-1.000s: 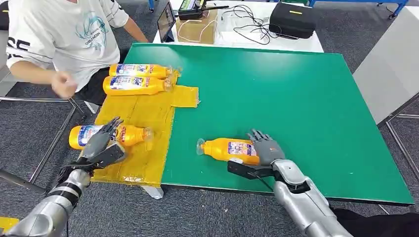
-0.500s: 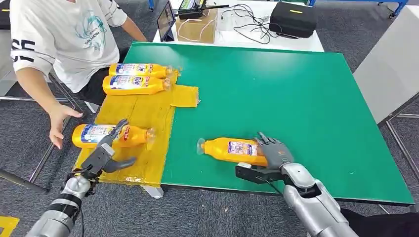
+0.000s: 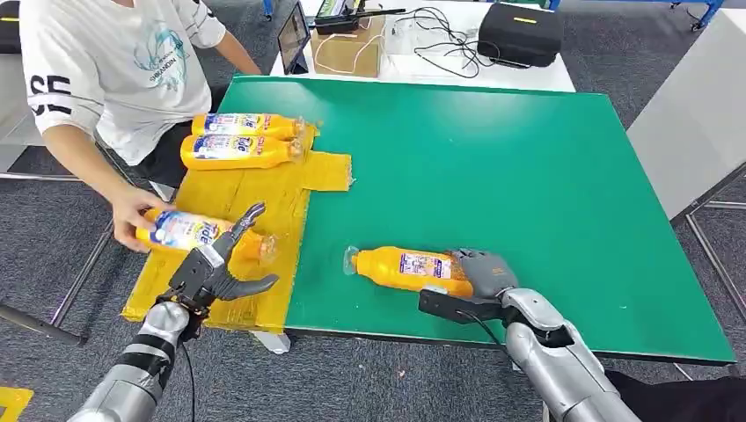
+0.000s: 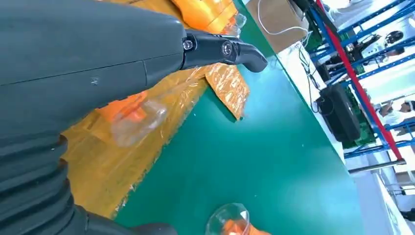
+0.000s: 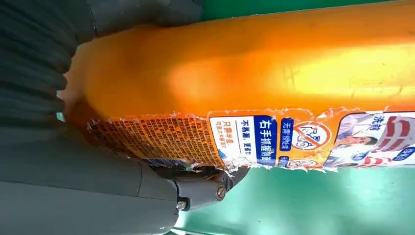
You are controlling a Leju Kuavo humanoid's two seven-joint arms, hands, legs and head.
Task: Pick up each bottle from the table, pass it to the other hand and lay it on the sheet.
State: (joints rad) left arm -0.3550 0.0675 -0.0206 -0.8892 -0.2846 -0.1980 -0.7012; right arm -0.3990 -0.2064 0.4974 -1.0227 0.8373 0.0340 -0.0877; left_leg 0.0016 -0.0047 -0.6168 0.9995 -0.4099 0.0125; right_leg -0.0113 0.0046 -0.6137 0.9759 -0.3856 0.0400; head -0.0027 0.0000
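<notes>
**Bottle on the green table, right hand wrapped on its base**

Bottle [image 3: 406,268] lies on its side on the green table [image 3: 528,167], its clear cap pointing toward the yellow sheet [image 3: 255,198]. I see my right hand [image 3: 479,272] clasped around its base end; in the right wrist view the orange body [image 5: 254,63] sits tight against the palm with the thumb [image 5: 195,188] under the torn label.

My left hand [image 3: 215,268] hovers above the near part of the sheet, fingers spread and holding nothing. In the left wrist view a dark finger [image 4: 225,49] reaches out over the sheet [image 4: 103,166].

On the sheet I count 3 more bottles. 2 lie side by side at the far end, the farther one [image 3: 246,125] just beside the nearer one [image 3: 239,151]. The third bottle [image 3: 198,233] lies at the sheet's left edge, near my left hand, and a person's hand [image 3: 132,215] grips its base end. The person, in a white shirt [image 3: 114,61], sits beside the table's far left corner.
</notes>
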